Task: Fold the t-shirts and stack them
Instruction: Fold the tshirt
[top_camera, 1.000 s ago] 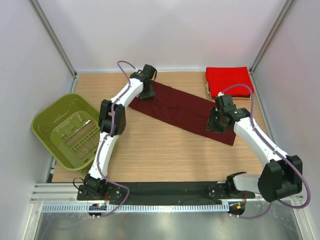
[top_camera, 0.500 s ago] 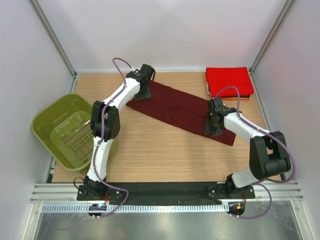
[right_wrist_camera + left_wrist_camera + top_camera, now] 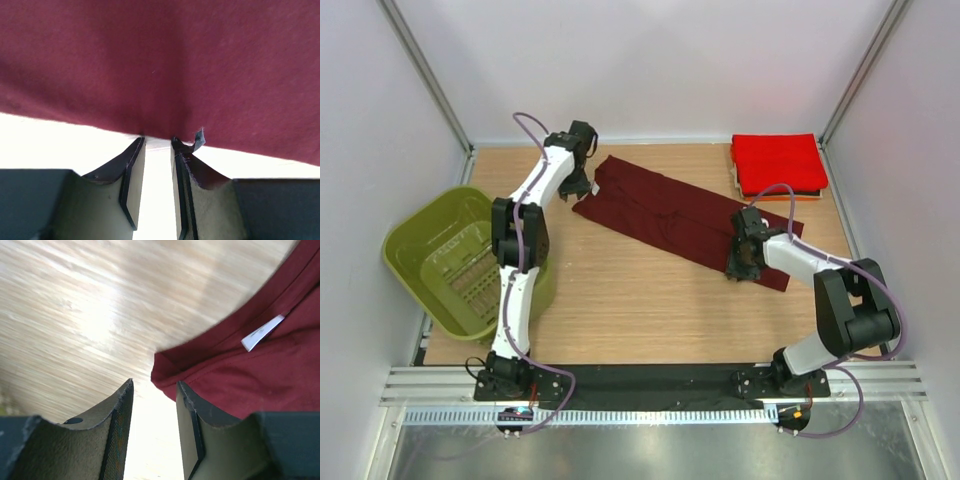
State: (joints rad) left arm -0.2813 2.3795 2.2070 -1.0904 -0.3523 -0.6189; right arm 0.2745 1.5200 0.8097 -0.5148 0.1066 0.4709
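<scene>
A dark maroon t-shirt lies as a long folded strip, slanting across the table from back left to front right. My left gripper is low over the wood at the strip's left end. In the left wrist view the left gripper is open, bare wood shows between its jaws, and the shirt's corner lies just past the tips, with a white label further on. My right gripper sits at the strip's near edge. There the right gripper is open by a narrow gap, its tips touching the hem. A bright red folded t-shirt tops a stack at the back right.
An olive-green plastic basket stands at the table's left edge, beside the left arm. Thin orange and dark layers show under the red shirt. White walls close in the table on three sides. A black rail runs along the front.
The left gripper has slid left off the shirt's end to just beyond its corner. The right gripper has dropped toward the shirt's near edge, its forearm swinging in lower.
</scene>
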